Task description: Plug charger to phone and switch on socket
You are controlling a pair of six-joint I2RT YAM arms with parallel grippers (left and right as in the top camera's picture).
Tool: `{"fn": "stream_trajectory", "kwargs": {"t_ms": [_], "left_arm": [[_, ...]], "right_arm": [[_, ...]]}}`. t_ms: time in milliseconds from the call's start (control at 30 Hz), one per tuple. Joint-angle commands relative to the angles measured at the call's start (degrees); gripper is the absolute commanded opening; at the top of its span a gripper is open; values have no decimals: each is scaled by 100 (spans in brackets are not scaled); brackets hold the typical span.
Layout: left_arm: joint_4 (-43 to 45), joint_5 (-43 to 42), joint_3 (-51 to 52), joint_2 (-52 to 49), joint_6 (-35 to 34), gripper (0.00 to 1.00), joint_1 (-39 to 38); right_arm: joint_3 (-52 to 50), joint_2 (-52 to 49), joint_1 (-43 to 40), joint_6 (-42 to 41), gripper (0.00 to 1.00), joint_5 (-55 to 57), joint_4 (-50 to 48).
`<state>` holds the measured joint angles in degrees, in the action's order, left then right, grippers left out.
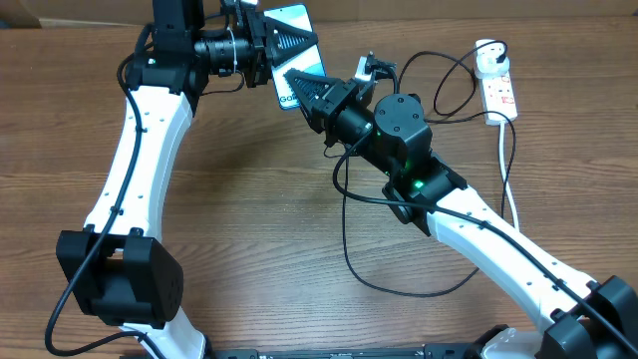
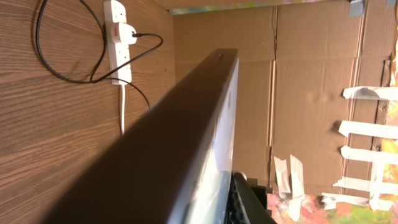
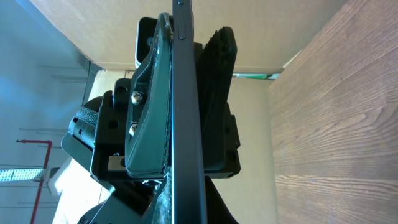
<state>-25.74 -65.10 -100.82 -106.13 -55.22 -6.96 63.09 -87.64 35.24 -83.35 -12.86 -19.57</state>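
Left gripper (image 1: 294, 42) has the phone (image 1: 303, 18) up off the table (image 1: 249, 219) at the far edge, screen facing up in the overhead view, pale blue with text near its lower end. The right wrist view shows the phone edge-on, with the left gripper's ribbed fingers (image 3: 219, 93) pressed on both faces, so it's grasping the phone. Right gripper (image 1: 294, 80) is nose-in at the phone's lower end, just beside or touching it, I can't say which. Its jaws are clenched, and I can't tell if the connector tip is pinched between them; it's hidden in every view. Power strip (image 1: 500, 90) lies flat at the far right of the table, well apart from both grippers, white cord running back toward the near edge. White plug adapter (image 1: 488, 55) is seated in the strip's far end. Black cable (image 2: 68, 80) leaves the adapter and loops loosely over the wood toward the arms. The red switches are too small to tell their position. A cardboard wall (image 2: 298, 93) stands behind the table.
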Motion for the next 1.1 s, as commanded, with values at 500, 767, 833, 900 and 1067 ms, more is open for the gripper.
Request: {"fn": "stream_trajectory", "kwargs": {"t_ms": [500,767,833,900,1067], "left_arm": [[26,413,-48,48,225,4,-352],[24,402,-48,48,225,4,-240],[24,402,-48,48,225,4,-236],[24,402,-48,48,225,4,-236],[26,402,-48,48,225,4,-149]], "right_arm": [[70,-160,503,1187,46,-1165,907],[70,-160,492,1639,55,-1178,1255],[70,-160,487,1751,55,-1180,1351],[70,-160,485,1821,55,-1178,1506],[70,-133,485,2177,57,-1180,1976]]}}
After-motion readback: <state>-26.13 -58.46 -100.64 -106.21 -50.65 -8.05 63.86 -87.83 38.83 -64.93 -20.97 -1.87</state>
